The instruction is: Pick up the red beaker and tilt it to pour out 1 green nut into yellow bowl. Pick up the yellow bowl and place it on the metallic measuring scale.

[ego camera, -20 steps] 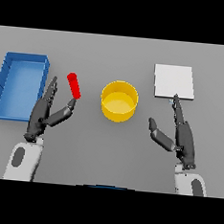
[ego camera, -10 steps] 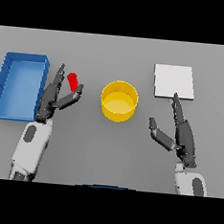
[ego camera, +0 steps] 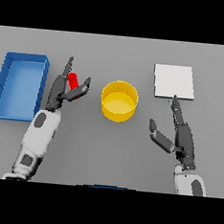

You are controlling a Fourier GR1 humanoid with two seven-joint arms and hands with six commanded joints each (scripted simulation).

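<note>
The red beaker (ego camera: 73,80) stands left of centre on the grey table, partly hidden by my left hand (ego camera: 62,89). That hand is open, with straight fingers behind the beaker and the thumb on its right side. The yellow bowl (ego camera: 119,100) sits at the centre; I see nothing inside it. The metallic scale (ego camera: 173,82), a flat pale square, lies at the back right. My right hand (ego camera: 181,138) rests open at the front right, below the scale and right of the bowl, its fingers pointing toward the scale.
A blue bin (ego camera: 19,85) stands at the far left, just beside my left hand and forearm.
My left hand has moved forward to the red beaker, and its fingers and thumb now flank it. The right hand has not moved.
</note>
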